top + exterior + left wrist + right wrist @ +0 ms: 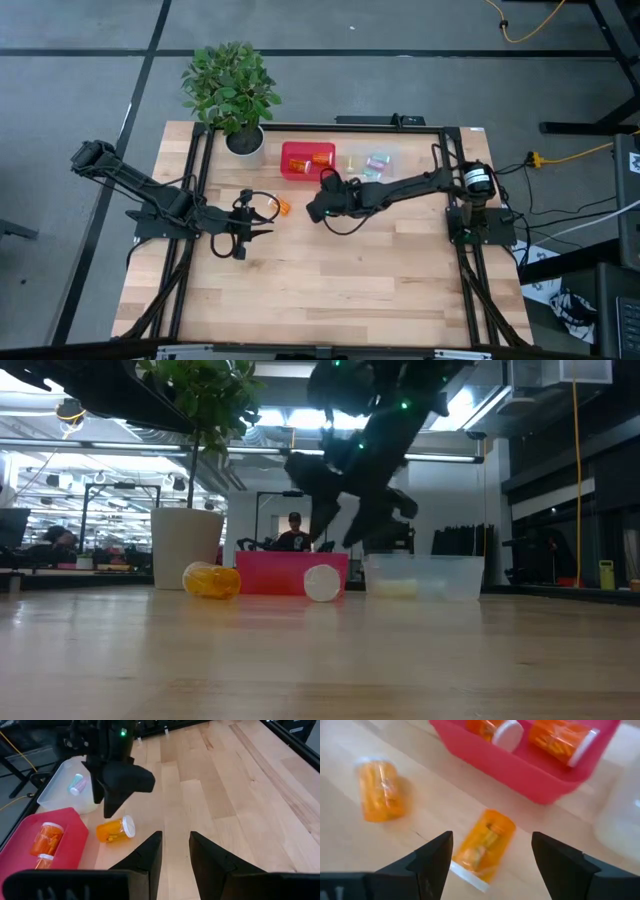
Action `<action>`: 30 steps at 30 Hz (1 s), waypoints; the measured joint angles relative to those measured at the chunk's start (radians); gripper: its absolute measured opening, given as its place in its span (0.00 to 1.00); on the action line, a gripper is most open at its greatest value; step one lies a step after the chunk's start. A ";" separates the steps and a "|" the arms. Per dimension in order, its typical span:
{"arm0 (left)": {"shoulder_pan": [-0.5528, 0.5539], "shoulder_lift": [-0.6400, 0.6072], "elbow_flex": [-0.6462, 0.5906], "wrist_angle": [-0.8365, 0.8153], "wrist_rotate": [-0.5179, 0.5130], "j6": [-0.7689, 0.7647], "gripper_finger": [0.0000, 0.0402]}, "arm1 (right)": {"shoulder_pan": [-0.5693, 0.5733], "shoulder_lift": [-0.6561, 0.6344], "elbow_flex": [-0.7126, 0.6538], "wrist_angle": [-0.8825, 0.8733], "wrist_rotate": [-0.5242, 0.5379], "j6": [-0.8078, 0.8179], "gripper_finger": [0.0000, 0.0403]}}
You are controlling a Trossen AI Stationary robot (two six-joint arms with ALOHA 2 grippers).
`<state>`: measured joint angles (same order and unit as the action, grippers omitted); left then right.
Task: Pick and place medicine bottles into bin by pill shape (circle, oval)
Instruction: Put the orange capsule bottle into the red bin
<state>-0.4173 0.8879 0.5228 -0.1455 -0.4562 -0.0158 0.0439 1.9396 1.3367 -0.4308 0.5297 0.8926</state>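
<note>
Two orange bottles with white caps lie on their sides on the table in front of the red bin. One bottle lies between and below the open fingers of my right gripper. In the low view my right gripper hangs above this bottle's white cap and does not touch it. The other bottle lies between the two grippers. My left gripper is mostly shut and empty, short of that bottle. Two more orange bottles lie in the red bin. Pastel bottles lie in the clear bin.
A potted plant stands at the table's far left, next to the red bin. The near half of the wooden table holds nothing. Black frame rails run along the left and right sides.
</note>
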 joint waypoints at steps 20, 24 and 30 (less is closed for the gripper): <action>0.000 0.000 0.000 0.000 0.000 -0.001 0.23 | 0.006 0.075 -0.046 0.174 0.000 0.042 0.68; 0.000 0.000 0.000 0.000 0.000 -0.001 0.23 | 0.006 0.076 -0.046 0.158 0.000 0.044 0.68; 0.000 0.000 0.000 0.000 0.000 -0.002 0.23 | 0.006 0.095 -0.045 0.139 0.000 0.042 0.68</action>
<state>-0.4172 0.8879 0.5228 -0.1455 -0.4561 -0.0174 0.0502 2.0347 1.2915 -0.2917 0.5301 0.9348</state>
